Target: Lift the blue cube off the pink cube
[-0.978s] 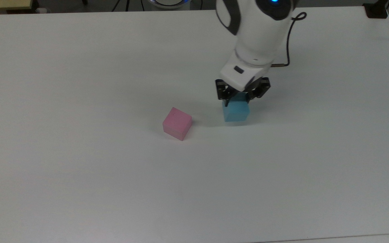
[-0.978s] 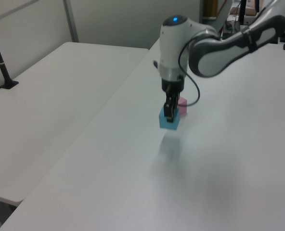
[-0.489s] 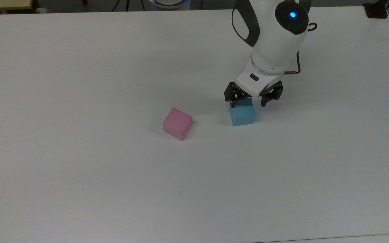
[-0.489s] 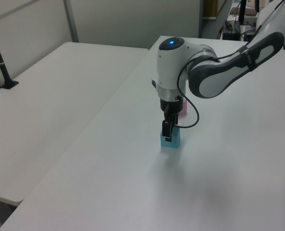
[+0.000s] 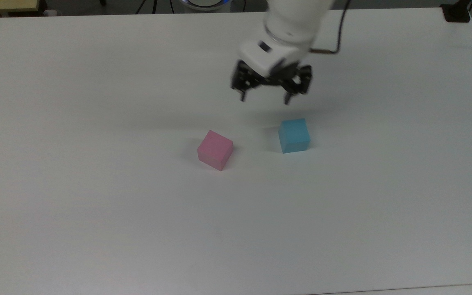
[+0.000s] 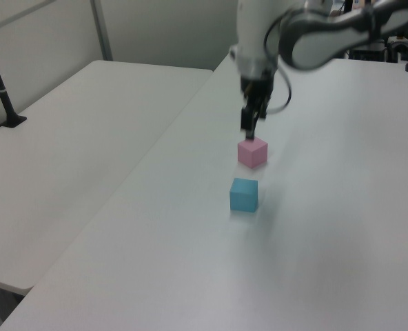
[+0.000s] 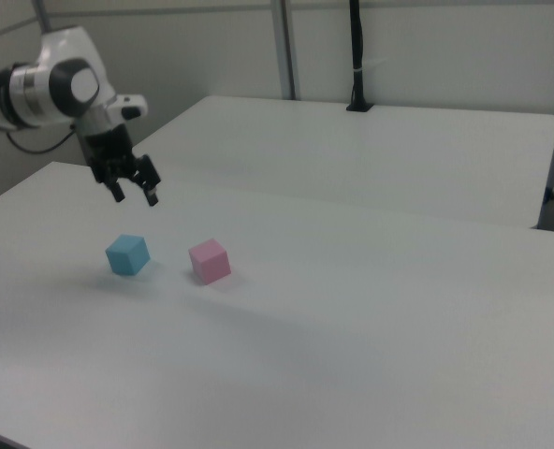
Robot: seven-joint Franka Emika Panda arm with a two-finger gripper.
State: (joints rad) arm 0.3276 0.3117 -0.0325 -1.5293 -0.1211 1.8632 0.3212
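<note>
Blue cube (image 5: 294, 135) sits flat on the white tabletop (image 5: 96, 225), roughly mid-surface, nothing touching it. In the top view it lies nearer the far edge than the near one, a little toward the top view's right of centre. Also seen in the left view (image 6: 244, 194) and the right view (image 7: 127, 254).

Pink cube (image 5: 215, 150) rests on the tabletop too, apart from the blue one, bare surface between them. In the top view it is to the top view's left of the blue cube and slightly nearer the near edge, turned at an angle. Left view (image 6: 252, 152): beyond the blue cube. Right view (image 7: 209, 260): to the right view's right of it.

Gripper (image 5: 265, 98) hangs in the air above the tabletop, clear of both cubes, toward the far edge from the blue cube in the top view. Jaws spread wide, holding nothing. Seen also in the right view (image 7: 134, 197), up and behind the blue cube.

A second pale table (image 6: 66, 138) stands alongside; a dark post (image 7: 357, 56) rises from it.
</note>
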